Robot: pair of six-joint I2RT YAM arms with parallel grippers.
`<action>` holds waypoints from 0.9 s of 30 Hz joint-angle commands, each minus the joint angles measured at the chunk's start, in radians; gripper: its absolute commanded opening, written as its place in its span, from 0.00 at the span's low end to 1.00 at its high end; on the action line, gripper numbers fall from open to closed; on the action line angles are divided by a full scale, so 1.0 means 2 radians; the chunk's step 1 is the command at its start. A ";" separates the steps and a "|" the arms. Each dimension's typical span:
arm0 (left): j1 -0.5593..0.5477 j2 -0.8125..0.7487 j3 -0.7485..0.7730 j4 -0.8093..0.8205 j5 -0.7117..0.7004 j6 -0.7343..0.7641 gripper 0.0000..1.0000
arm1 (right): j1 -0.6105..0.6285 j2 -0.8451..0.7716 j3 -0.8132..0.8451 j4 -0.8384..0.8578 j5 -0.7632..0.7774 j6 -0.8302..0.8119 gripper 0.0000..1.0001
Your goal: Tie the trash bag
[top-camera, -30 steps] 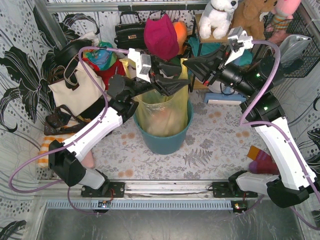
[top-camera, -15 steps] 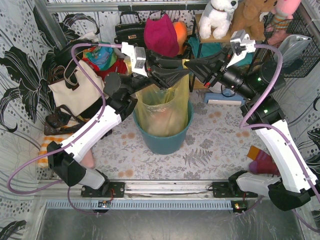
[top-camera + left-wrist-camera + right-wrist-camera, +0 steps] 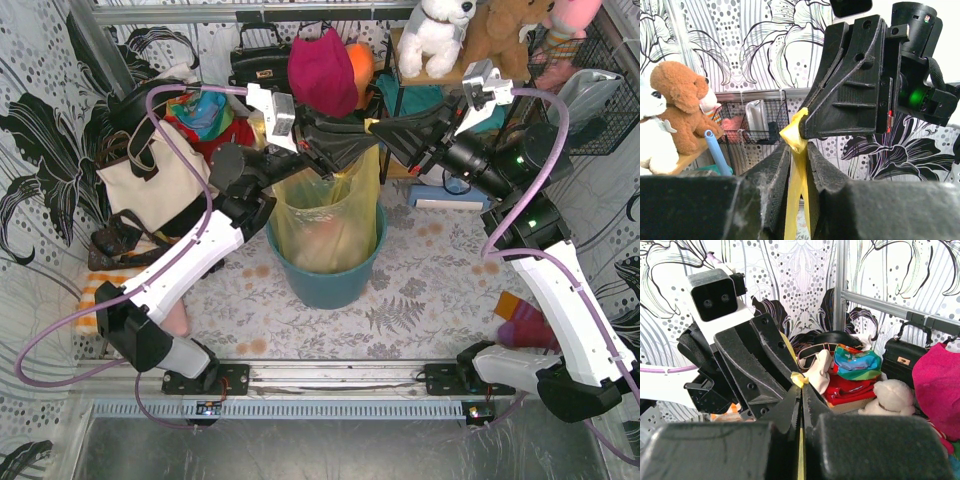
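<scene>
The yellow trash bag (image 3: 325, 225) stands in the teal bin (image 3: 330, 288), with crumpled paper showing through it. One handle strip (image 3: 796, 185) rises from the bag and runs up between the fingers of my left gripper (image 3: 797, 150), whose jaws stand narrowly apart around it. My right gripper (image 3: 801, 386) is shut on the same strip just above, and the strip's crumpled end (image 3: 800, 378) pokes out past its tips. In the top view, the left gripper (image 3: 356, 150) and the right gripper (image 3: 380, 130) meet tip to tip above the bag's back rim.
A cream tote (image 3: 150, 178) and folded clothes (image 3: 205, 115) sit at the back left. A black handbag (image 3: 258, 65) and a magenta cap (image 3: 322, 72) are behind the bin. Plush toys (image 3: 440, 35) and a wire basket (image 3: 600, 110) stand at the back right.
My left gripper has risen slightly. The right gripper has shifted slightly and kept its hold on the strip.
</scene>
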 commanded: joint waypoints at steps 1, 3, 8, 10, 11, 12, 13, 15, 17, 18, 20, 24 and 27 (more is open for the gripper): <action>0.002 0.006 0.017 0.008 0.004 -0.003 0.23 | 0.000 -0.006 0.001 0.022 -0.008 0.007 0.00; 0.002 0.007 0.020 0.005 0.006 -0.006 0.13 | 0.000 -0.005 0.001 0.022 -0.009 0.007 0.00; 0.002 0.001 0.023 -0.015 0.028 0.003 0.00 | 0.000 -0.006 0.002 0.022 -0.008 0.009 0.00; 0.002 -0.006 0.014 -0.019 0.037 0.009 0.00 | 0.000 -0.008 0.001 0.024 -0.007 0.011 0.14; 0.002 -0.011 0.008 -0.019 0.039 0.012 0.00 | 0.000 -0.009 0.001 0.025 -0.006 0.012 0.20; 0.002 -0.016 0.000 -0.018 0.040 0.015 0.00 | 0.000 -0.009 0.001 0.028 -0.006 0.013 0.26; 0.002 -0.023 -0.008 -0.016 0.041 0.018 0.00 | 0.000 -0.009 0.001 0.031 -0.006 0.015 0.29; 0.002 -0.032 -0.024 -0.011 0.041 0.021 0.00 | 0.000 -0.009 0.000 0.038 -0.005 0.020 0.33; 0.002 -0.040 -0.039 -0.001 0.047 0.024 0.00 | 0.000 -0.006 0.001 0.042 -0.005 0.023 0.35; 0.002 -0.045 -0.047 0.005 0.050 0.023 0.00 | 0.000 -0.004 0.003 0.041 -0.004 0.025 0.35; 0.002 -0.053 -0.062 0.019 0.058 0.021 0.00 | 0.000 0.005 0.011 0.036 -0.002 0.028 0.35; 0.002 -0.070 -0.082 0.035 0.069 0.014 0.00 | 0.000 0.025 0.028 0.031 -0.012 0.033 0.36; 0.002 -0.083 -0.098 0.039 0.073 0.010 0.00 | 0.002 0.046 0.042 0.025 -0.023 0.037 0.38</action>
